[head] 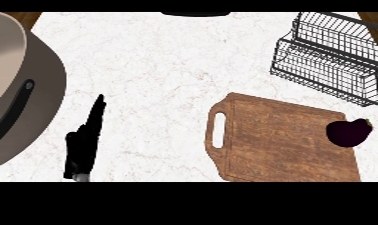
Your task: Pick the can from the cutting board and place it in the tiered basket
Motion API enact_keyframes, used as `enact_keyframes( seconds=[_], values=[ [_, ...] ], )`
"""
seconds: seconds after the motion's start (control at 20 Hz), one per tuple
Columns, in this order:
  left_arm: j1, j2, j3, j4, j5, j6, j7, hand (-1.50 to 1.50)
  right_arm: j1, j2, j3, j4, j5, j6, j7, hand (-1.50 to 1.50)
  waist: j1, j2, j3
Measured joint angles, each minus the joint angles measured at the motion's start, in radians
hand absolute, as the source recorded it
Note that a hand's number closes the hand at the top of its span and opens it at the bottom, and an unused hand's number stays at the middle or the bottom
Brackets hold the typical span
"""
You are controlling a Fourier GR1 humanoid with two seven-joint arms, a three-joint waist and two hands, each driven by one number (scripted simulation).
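Resting at the lower left of the white bench (162,69), the left hand (83,141) is pointing its straight fingers upward, holding nothing. A dark purple eggplant (348,132), not a can, is sitting on the wooden cutting board's (284,141) right edge, just below the wire tiered basket (325,59).

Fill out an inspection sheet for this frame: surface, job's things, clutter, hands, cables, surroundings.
Surface: white marbled counter.
Job's things: wooden cutting board lower right; wire tiered basket upper right, apart from the board; no can seen, an eggplant lies at the board's right edge.
Clutter: large grey pan with a dark handle, at left.
Hands: left hand lower left, fingers straight, holding nothing; right hand not in view.
Cables: nothing seen.
Surroundings: dark object cut off at the top edge.
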Motion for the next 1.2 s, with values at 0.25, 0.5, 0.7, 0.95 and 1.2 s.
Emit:
enact_keyframes(
  seconds=[0.25, 0.5, 0.7, 0.95, 1.2],
  values=[
    [-0.008, -0.011, 0.003, 0.002, -0.002, 0.001, 0.006, 0.0, -0.098, 0.067, 0.096, 0.116, 0.101, -0.033, -0.04, 1.5, -0.001, 0.0, 0.0],
    [-0.021, -0.011, 0.01, 0.007, -0.007, 0.0, 0.021, 0.0, -0.177, 0.164, 0.163, 0.237, 0.2, -0.1, -0.051, 1.5, -0.003, 0.0, 0.001],
    [-0.012, -0.014, 0.01, -0.002, -0.016, 0.007, 0.026, 0.0, -0.226, 0.226, 0.155, 0.346, 0.21, -0.123, -0.085, 1.5, -0.004, 0.0, 0.001],
    [-0.019, -0.018, 0.015, 0.012, -0.015, 0.004, 0.016, 0.0, -0.267, 0.311, 0.086, 0.457, 0.118, -0.108, -0.079, -1.5, -0.008, 0.0, 0.002],
    [-0.015, -0.014, 0.022, 0.013, -0.014, -0.002, 0.012, 0.0, -0.309, 0.35, -0.004, 0.529, 0.025, -0.109, -0.11, -1.5, -0.011, -0.001, 0.002]
  ],
)
